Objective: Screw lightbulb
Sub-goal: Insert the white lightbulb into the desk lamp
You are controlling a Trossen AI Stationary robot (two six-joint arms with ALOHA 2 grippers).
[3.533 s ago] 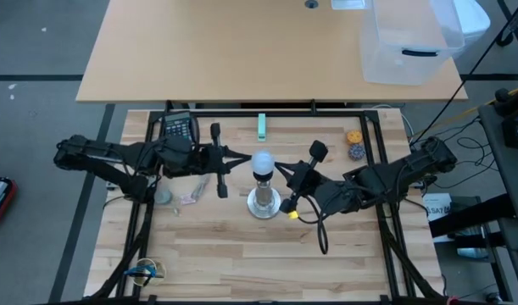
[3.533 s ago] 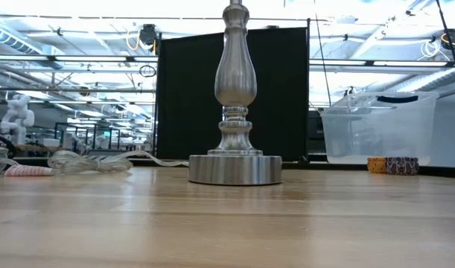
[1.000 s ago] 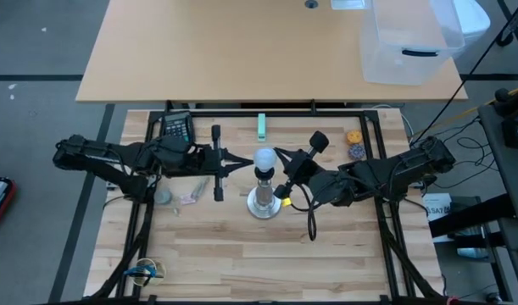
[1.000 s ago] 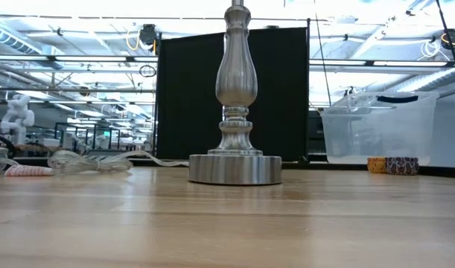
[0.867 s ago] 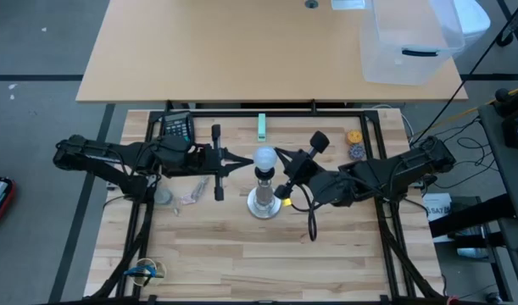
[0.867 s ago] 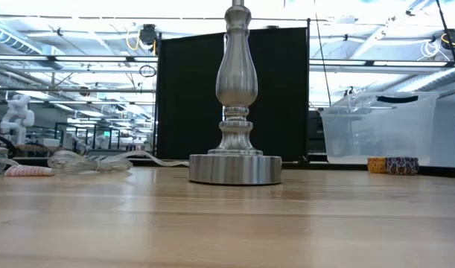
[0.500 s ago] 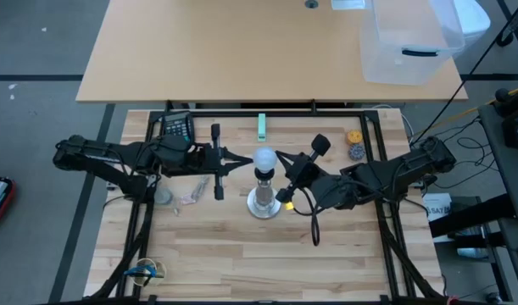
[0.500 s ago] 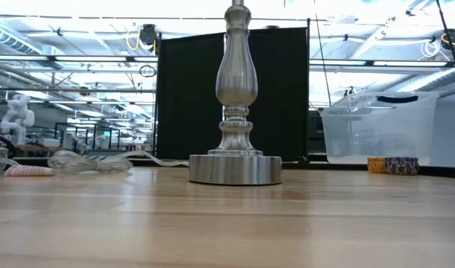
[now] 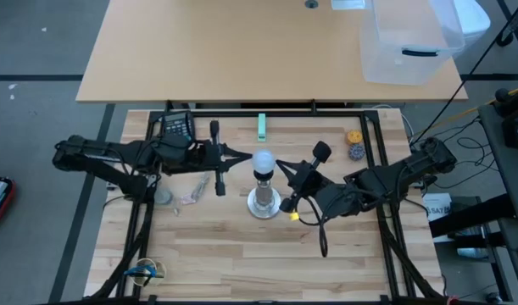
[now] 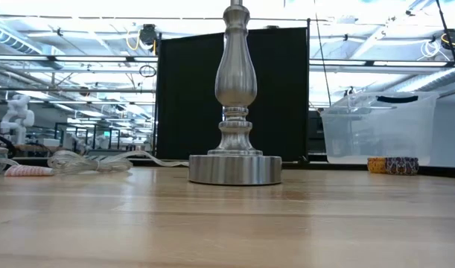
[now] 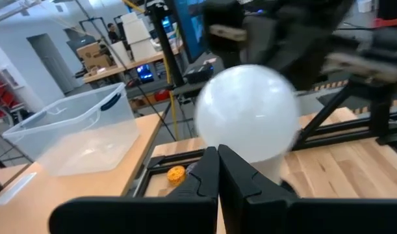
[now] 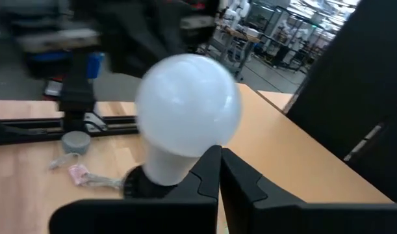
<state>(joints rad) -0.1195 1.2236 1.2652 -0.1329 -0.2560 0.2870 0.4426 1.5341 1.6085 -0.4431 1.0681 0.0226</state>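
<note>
We see a large tan table (image 9: 242,51) behind the wooden worktop (image 9: 242,246), a clear bin (image 9: 407,42), and the lightbulb (image 9: 262,161) seated atop the silver lamp stand (image 10: 235,112). Both the left gripper (image 9: 233,154) and the right gripper (image 9: 284,166) flank it, fingers closed together, holding nothing.

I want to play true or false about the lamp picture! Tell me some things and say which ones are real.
1. The lightbulb sits on top of the silver lamp stand. True.
2. The lightbulb is lying flat on the wooden table. False: it stands upright on the stand.
3. The left pincer has its fingers pressed together. True.
4. The right pincer is wide open. False: its fingers are together.
5. A clear plastic bin sits on the far table. True.
</note>
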